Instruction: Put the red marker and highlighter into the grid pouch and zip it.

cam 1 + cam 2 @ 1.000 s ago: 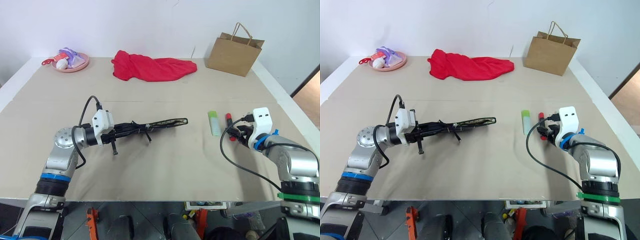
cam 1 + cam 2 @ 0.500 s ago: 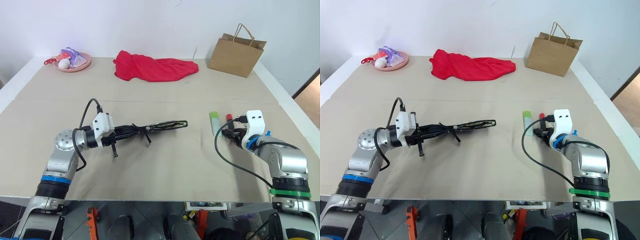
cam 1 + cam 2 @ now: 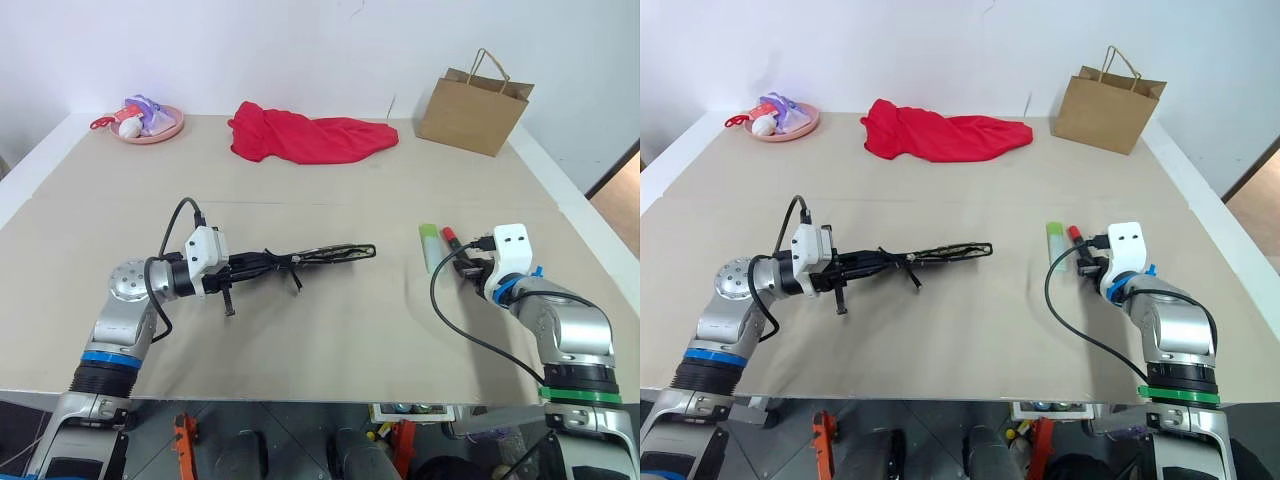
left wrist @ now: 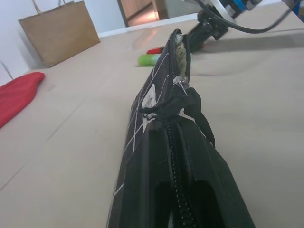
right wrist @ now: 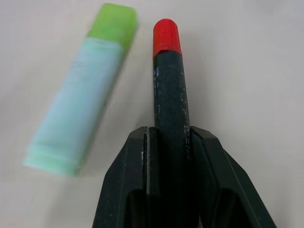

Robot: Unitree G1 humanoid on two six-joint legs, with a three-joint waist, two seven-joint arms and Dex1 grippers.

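Head view: the right gripper (image 3: 463,268), wider apart 1 second earlier, now pinches the red marker (image 3: 451,238) beside the highlighter (image 3: 429,246). Left wrist view: left fingers stay clamped on the grid pouch (image 4: 166,118). Right wrist view: both fingers (image 5: 127,185) grip the marker's black barrel on the tabletop (image 3: 330,330).

We cannot identify the small items on the pink plate (image 3: 150,133) at far left. The red marker (image 5: 168,85) has its near end hidden between the right gripper's fingers (image 5: 135,171).
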